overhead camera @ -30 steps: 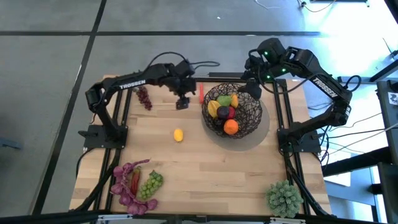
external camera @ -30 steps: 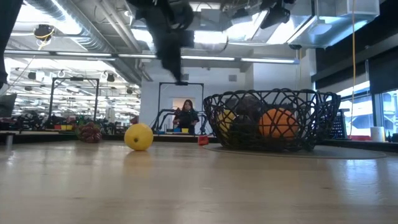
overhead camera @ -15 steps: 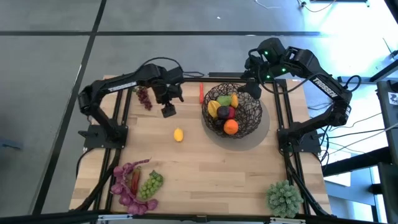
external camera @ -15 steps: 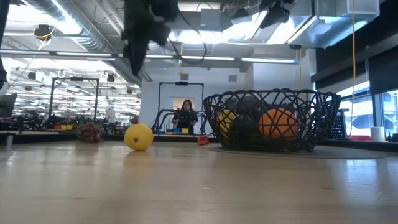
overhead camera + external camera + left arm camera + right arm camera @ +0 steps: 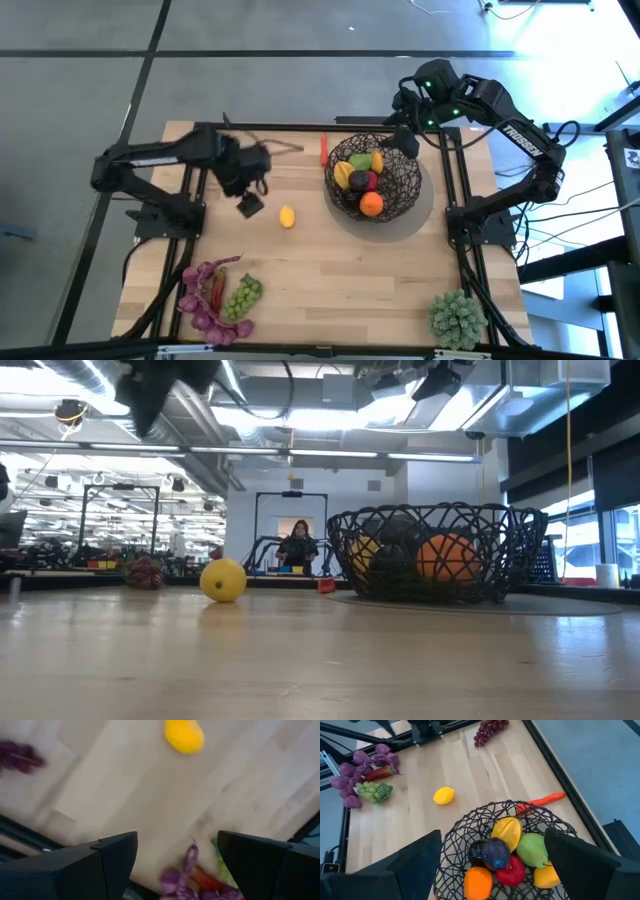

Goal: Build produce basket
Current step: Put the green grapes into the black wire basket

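Near the middle-left of the high view, the left gripper (image 5: 250,204) hangs above the bare wooden table (image 5: 330,280) with its fingers partly open and nothing between them. A lemon (image 5: 287,217) lies just to its right and slightly lower in the frame, close by but apart from it. In the left wrist view that same lemon (image 5: 184,735) sits near the top edge, well beyond the two dark fingers (image 5: 112,865), and purple onions (image 5: 182,877) show between them at the bottom.

Right of centre in the high view sits the basket (image 5: 373,178) — a dark open-weave bowl holding an orange (image 5: 371,204), a red apple (image 5: 372,181), a dark purple fruit (image 5: 358,180) and yellow and green fruits (image 5: 368,161). The right gripper (image 5: 403,143) hovers at the basket's upper right rim, spread wide and empty — in the right wrist view its fingers (image 5: 417,865) frame the basket from above without touching it.

A red chilli (image 5: 323,148) lies just left of the basket's upper edge. Purple grapes (image 5: 489,731) rest near the table's far edge in the right wrist view. At the lower left of the high view, green grapes (image 5: 241,296) lie beside the purple onions, with a second red chilli (image 5: 217,290) among them. A spiky pale green plant ball (image 5: 457,318) sits at the lower right corner.
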{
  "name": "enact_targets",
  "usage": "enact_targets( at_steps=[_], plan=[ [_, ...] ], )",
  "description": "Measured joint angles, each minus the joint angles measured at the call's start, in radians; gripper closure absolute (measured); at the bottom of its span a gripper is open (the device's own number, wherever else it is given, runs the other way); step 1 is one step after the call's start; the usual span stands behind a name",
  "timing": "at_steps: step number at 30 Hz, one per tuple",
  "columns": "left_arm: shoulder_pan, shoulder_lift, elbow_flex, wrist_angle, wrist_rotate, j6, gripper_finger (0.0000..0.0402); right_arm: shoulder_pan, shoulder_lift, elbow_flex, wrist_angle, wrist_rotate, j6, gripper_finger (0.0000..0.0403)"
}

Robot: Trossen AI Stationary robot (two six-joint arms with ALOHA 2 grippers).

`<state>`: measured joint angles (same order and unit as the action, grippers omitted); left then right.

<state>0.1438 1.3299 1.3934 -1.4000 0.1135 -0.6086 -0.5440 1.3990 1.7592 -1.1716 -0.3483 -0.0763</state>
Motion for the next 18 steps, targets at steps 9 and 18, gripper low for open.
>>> enact_targets(
  at_steps=[9,18],
  plan=[
    [-0.315,-0.132,-0.165,0.090,0.031,-0.321,0.0138,0.078,0.004,0.000,0.001,-0.049,-0.011,0.0059],
    [-0.540,-0.138,-0.245,0.324,0.042,-0.594,0.0138,0.169,0.014,0.000,-0.001,-0.047,0.014,0.0059]
  ],
)
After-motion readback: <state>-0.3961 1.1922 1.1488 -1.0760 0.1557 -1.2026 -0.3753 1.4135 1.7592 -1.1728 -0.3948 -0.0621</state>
